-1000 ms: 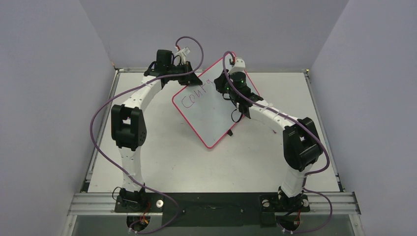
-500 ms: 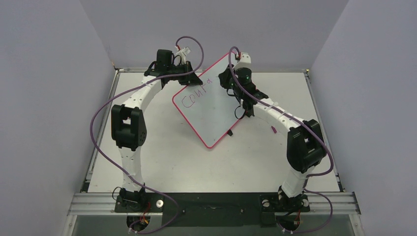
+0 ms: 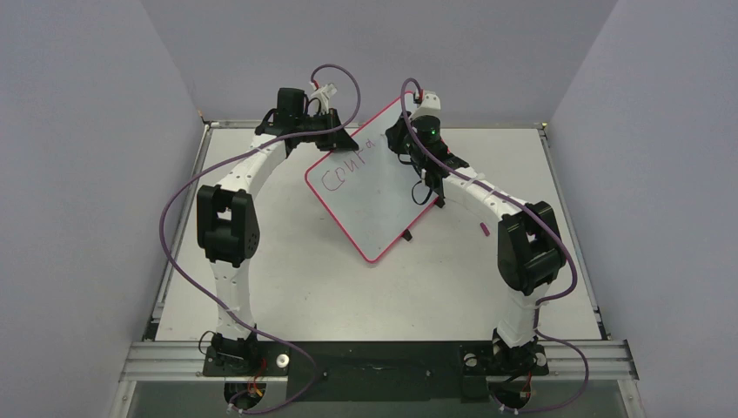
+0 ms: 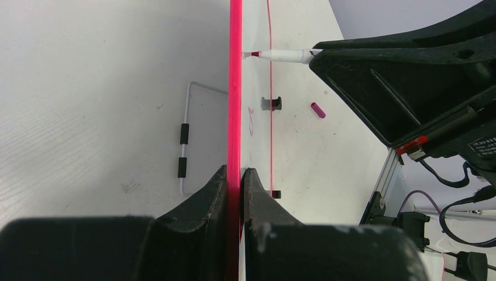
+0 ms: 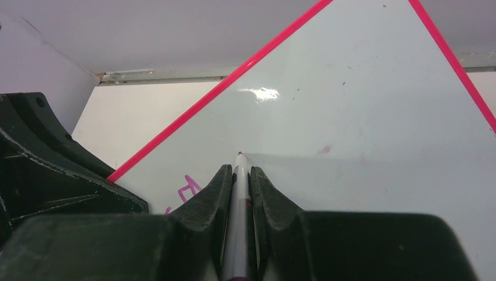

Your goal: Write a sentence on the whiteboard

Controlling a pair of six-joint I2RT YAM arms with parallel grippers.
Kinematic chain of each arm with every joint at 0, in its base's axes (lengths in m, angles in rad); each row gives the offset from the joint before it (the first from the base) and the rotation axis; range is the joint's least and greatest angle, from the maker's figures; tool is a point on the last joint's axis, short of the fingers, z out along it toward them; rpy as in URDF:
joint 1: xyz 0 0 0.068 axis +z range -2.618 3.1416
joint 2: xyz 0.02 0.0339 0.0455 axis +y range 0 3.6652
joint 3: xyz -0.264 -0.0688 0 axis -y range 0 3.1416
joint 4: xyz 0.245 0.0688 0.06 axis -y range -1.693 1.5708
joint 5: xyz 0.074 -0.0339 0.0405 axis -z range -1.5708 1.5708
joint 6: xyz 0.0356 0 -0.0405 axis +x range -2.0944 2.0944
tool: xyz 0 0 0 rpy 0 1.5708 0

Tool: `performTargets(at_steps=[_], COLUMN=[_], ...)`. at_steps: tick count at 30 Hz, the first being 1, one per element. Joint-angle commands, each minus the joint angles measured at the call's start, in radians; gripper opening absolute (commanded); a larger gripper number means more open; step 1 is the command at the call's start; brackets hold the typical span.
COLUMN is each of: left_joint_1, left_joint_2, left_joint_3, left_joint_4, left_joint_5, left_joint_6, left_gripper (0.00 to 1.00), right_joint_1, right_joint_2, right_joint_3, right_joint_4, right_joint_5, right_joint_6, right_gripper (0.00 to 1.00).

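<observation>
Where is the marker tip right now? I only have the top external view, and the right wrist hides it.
Observer: In the left wrist view, the marker tip meets the whiteboard face; no gap shows.
Operator: Is the left hold on the board sound?
Observer: The left gripper has its jaws closed on the pink rim, one on each face, with the board edge-on between them.
Operator: And the marker?
Observer: In the right wrist view, the right gripper has its jaws shut on the barrel, and the tip points straight out.
</observation>
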Motion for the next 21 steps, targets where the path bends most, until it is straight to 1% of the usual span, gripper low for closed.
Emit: performTargets(at_steps=[1, 13, 21], left_joint_1=[-0.028, -0.029, -0.028], left_joint_2=[-0.012, -0.013, -0.015], left_joint_3=[0.01, 0.009, 0.011], left_joint_4=[0.01, 0.008, 0.009], left_joint_5=[-0.05, -0.05, -0.05], left_joint_6=[0.098, 0.1, 0.1], left_gripper=[0.0, 0.0, 0.0], right_joint_1=[0.001, 0.011, 0.015], right_joint_2=[0.005, -0.007, -0.036], right_joint_3=[0.054, 0.04, -0.028], right_joint_4=[0.019, 0.023, 0.029], right_joint_5=[-0.037, -0.087, -0.089], right_joint_6=[0.012, 0.008, 0.009], right_gripper=[0.0, 0.0, 0.0])
